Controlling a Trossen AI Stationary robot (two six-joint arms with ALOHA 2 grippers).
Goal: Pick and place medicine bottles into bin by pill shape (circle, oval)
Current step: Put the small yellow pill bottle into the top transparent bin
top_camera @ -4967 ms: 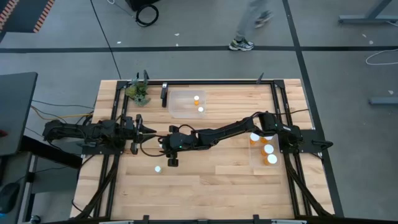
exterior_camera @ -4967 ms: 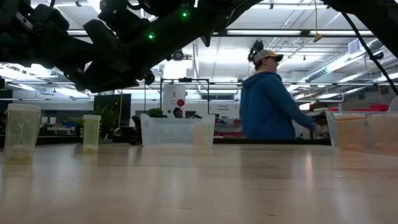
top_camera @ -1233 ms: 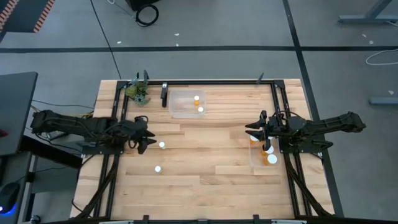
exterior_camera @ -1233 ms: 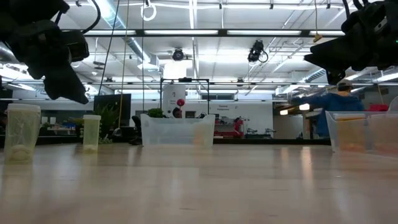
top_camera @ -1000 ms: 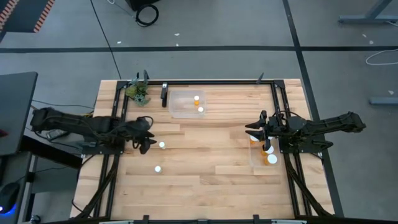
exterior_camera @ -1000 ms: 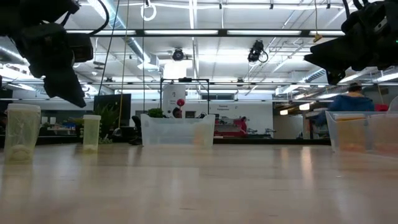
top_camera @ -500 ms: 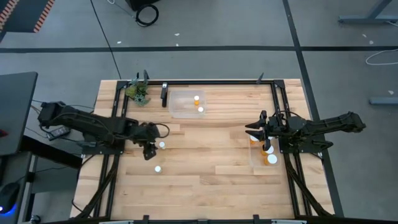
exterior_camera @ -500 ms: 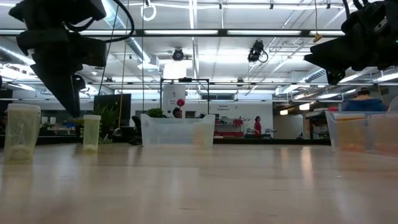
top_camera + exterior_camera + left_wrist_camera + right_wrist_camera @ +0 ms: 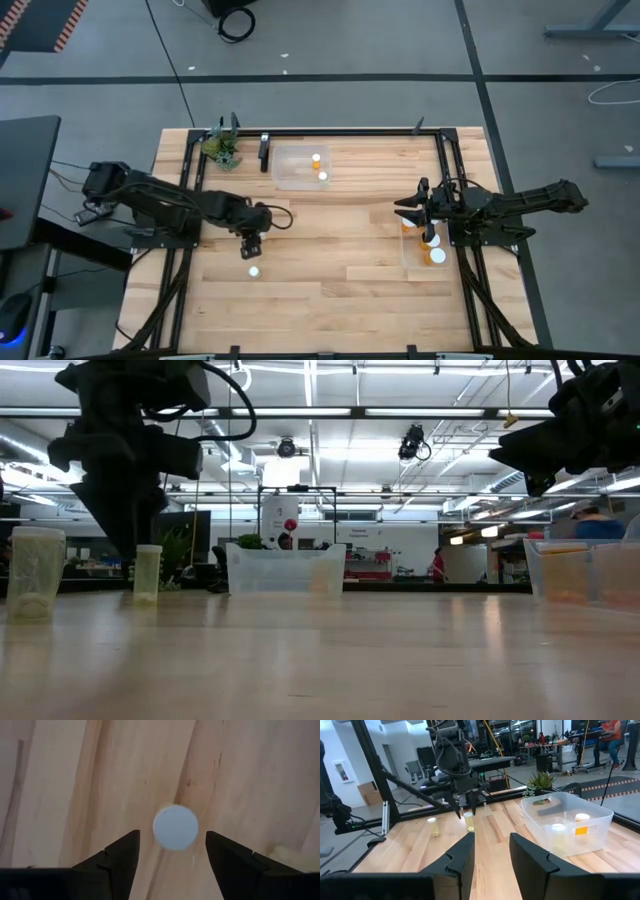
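my left gripper [image 9: 251,245] came down & now hangs right over one standing bottle [image 9: 175,827], cap between my fingers [image 9: 112,862], which spread wider. 5 s back my right arm reached across to here; it's pulled back to the right edge.

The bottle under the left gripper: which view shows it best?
Left wrist view: the bottle's white cap sits centred between the open left gripper fingers. High view hides it under the arm; low and right wrist views show it small, from the side.
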